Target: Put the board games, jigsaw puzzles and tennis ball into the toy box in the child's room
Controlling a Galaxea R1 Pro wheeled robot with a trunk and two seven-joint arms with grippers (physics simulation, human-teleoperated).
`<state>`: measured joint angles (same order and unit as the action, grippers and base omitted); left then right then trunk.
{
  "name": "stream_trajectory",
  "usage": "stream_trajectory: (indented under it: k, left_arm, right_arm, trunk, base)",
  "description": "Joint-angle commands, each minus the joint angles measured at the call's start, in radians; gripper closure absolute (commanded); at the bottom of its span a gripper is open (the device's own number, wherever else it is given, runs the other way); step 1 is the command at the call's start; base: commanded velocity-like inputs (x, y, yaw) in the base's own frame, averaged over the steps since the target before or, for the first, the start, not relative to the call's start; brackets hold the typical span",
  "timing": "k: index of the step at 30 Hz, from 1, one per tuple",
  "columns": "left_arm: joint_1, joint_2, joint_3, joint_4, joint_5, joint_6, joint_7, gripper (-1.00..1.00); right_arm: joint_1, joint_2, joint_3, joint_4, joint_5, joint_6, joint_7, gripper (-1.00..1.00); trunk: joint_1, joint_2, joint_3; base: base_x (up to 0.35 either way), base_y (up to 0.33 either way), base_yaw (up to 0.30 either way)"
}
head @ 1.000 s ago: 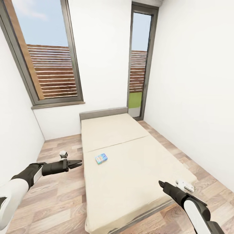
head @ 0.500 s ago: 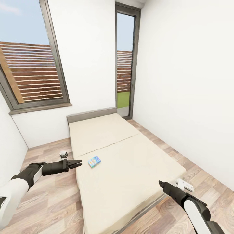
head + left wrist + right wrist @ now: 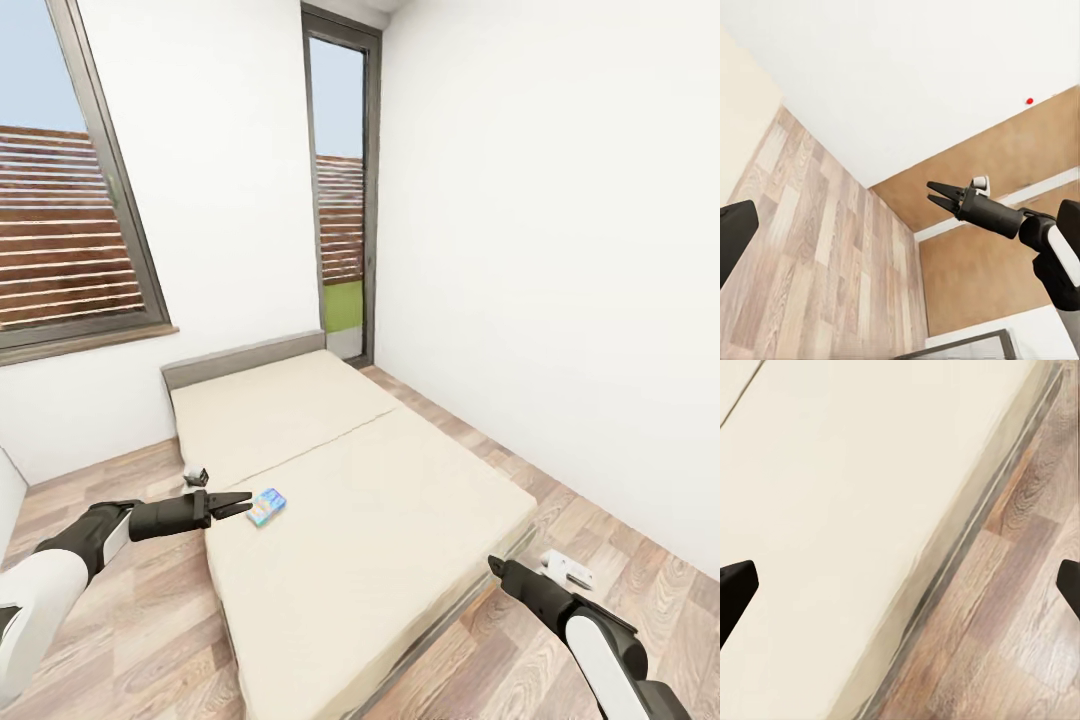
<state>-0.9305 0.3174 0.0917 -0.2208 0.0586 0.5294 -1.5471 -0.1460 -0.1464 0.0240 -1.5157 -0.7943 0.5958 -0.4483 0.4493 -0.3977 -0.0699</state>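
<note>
A small teal-blue board game (image 3: 266, 506) lies flat on the cream mattress of the bed (image 3: 370, 500), near the mattress's left edge and just on the near side of the seam that splits it in two. The left gripper (image 3: 240, 500) hovers in the air, its fingers slightly parted and empty, the tips well short of the box. In the left wrist view, the opposite arm's gripper (image 3: 935, 193) appears against a brown panel, its two fingers held a narrow way apart around nothing. In the head view, that right gripper (image 3: 494, 566) hangs low beyond the bed's near right corner, over the wood-plank floor (image 3: 600, 540). The right wrist view looks down on the mattress edge, the dark frame and the floor, with both finger tips set wide at the picture's sides. A tall glazed door (image 3: 343, 200) and a window (image 3: 60, 230) break the white walls behind the bed.
</note>
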Motion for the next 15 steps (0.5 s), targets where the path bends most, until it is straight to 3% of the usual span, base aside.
stream_trajectory:
  k: [1,6,15]
  left_arm:
    - [-0.001,0.0,0.002,0.0,-0.002,0.011,-0.004,-1.0]
    - [-0.001,0.0,0.002,0.0,-0.002,0.011,-0.004,-1.0]
    - [-0.001,0.0,0.002,0.0,-0.002,0.011,-0.004,-1.0]
  right_arm:
    - [-0.001,-0.001,0.002,-0.001,-0.01,0.001,-0.01,-1.0]
    - [-0.001,-0.001,0.002,-0.001,-0.009,0.001,-0.01,-1.0]
    - [-0.001,-0.001,0.002,-0.001,-0.008,0.001,-0.01,-1.0]
  trunk:
    - [0.001,-0.002,-0.002]
    - [0.001,-0.002,-0.002]
    - [0.001,-0.002,-0.002]
  base:
    - [0.0,0.184,-0.139]
    - [0.0,0.128,-0.063]
    - [0.0,0.02,-0.009]
